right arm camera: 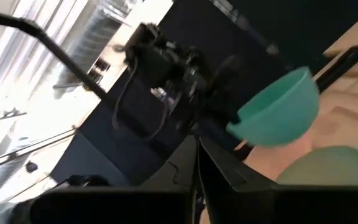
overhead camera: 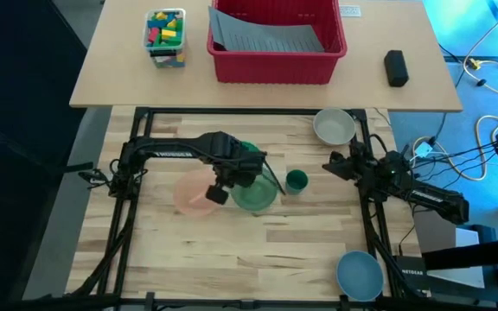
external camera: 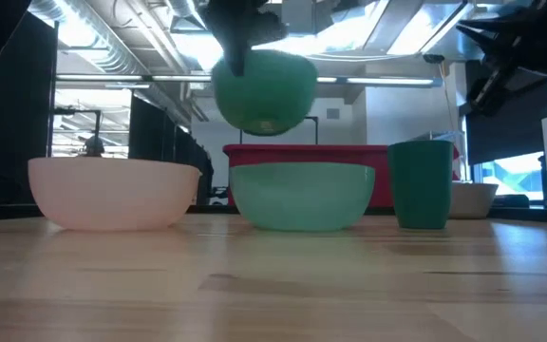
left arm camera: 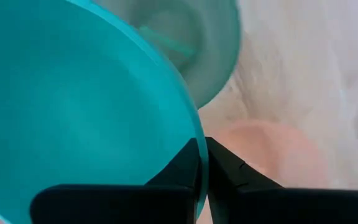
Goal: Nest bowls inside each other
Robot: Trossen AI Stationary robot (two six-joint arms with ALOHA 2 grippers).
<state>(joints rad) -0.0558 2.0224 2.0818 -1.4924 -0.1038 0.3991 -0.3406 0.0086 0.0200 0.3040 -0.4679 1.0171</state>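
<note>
A teal green bowl point(external camera: 264, 90) hangs tilted in the air over the pale green bowl point(external camera: 302, 195), with my left gripper point(left arm camera: 202, 144) shut on it. The pale green bowl point(overhead camera: 255, 193) stands on its base at mid-table, and the pale pink bowl point(overhead camera: 194, 192) stands just left of it. At the table's far right stands a grey-white bowl point(overhead camera: 333, 126), and at its near right a light blue bowl point(overhead camera: 359, 274). My right gripper point(right arm camera: 197, 155) waits shut at the table's right side, holding nothing. My left gripper pinches the teal bowl's rim point(left arm camera: 197, 134), one finger point(left arm camera: 179, 168) inside the bowl and the other finger point(left arm camera: 229, 171) outside its wall. The fingers come from above, pointing down. The bowl hangs tilted below them, lifted clear of the table and of the pale green bowl.
A small dark green cup point(overhead camera: 296, 180) stands upright just right of the pale green bowl. On the far bench are a red bin point(overhead camera: 277, 39), a tub of coloured blocks point(overhead camera: 164, 36) and a black object point(overhead camera: 394, 67). Bare wood lies along the table's near side.
</note>
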